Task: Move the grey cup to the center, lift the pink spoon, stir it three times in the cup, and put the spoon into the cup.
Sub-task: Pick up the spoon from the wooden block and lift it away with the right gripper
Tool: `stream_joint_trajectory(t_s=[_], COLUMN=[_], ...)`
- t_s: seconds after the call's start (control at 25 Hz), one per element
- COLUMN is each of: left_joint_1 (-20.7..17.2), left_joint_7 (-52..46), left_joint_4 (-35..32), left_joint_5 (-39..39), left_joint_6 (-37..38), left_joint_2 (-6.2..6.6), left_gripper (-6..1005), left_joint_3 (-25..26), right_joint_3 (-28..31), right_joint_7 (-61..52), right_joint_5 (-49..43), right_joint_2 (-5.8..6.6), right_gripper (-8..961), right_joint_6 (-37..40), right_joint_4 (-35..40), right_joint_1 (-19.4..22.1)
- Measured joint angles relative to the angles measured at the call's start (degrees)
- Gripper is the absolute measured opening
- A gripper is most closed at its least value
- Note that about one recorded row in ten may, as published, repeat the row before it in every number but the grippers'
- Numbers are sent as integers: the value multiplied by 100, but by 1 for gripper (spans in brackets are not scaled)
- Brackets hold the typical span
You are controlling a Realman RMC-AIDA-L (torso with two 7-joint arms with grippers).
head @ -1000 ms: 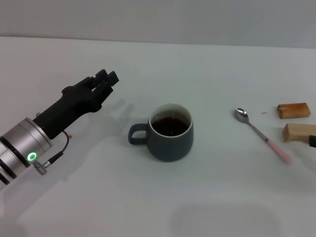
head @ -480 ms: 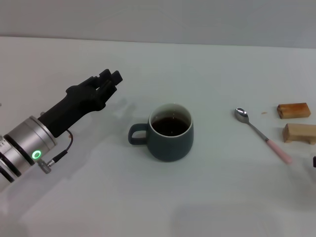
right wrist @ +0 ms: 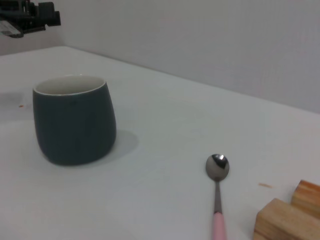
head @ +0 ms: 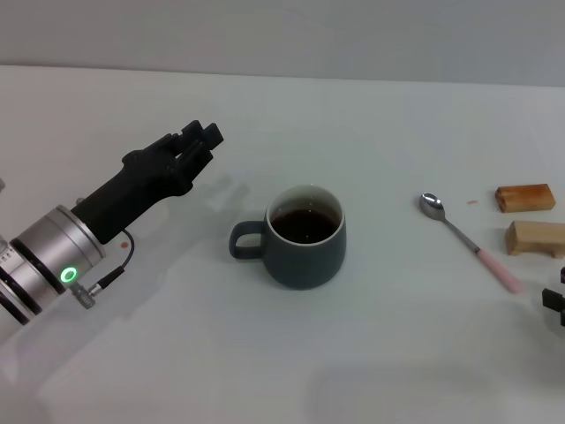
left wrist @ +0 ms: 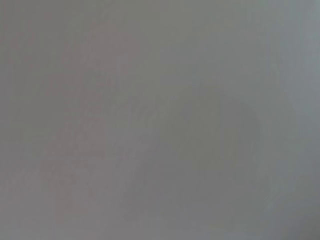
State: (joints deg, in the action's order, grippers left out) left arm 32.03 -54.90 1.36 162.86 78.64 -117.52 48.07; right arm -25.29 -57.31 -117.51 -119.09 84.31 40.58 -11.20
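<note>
The grey cup [head: 305,240] stands upright mid-table with dark liquid inside, its handle toward my left gripper [head: 201,139]. That gripper hovers left of the cup and farther back, apart from it, open and holding nothing. The pink spoon [head: 468,243] lies flat on the table right of the cup, bowl toward the back. Only a dark sliver of my right gripper [head: 554,302] shows at the right edge, near the spoon's handle end. The right wrist view shows the cup [right wrist: 75,120], the spoon [right wrist: 217,170] and, far off, the left gripper [right wrist: 31,14]. The left wrist view shows only blank grey.
Two small wooden blocks [head: 526,197] [head: 536,237] lie right of the spoon, close to its handle; a block [right wrist: 285,220] also shows in the right wrist view. The white table [head: 265,353] runs back to a pale wall.
The left arm has drifted slightly farther back and right, still apart from the cup. The dark tip of the right gripper has shifted toward the table's front along the right edge. Cup and spoon are unmoved.
</note>
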Motion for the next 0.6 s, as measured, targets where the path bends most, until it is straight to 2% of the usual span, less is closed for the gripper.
stream_joint_trajectory(t_s=[0.16, 0.6], left_joint_1=[-18, -17], left_joint_7=[-1, -12], left_joint_4=[8, 122], left_joint_5=[0, 0], left_joint_6=[-7, -170], left_joint_2=[-12, -32], left_gripper=[323, 322], left_joint_3=[0, 0], right_joint_3=[110, 87], right_joint_7=[400, 546], right_joint_5=[128, 132], right_joint_2=[0, 0], right_gripper=[361, 359], right_joint_6=[-133, -289], right_joint_4=[-203, -487], right_joint_1=[36, -59])
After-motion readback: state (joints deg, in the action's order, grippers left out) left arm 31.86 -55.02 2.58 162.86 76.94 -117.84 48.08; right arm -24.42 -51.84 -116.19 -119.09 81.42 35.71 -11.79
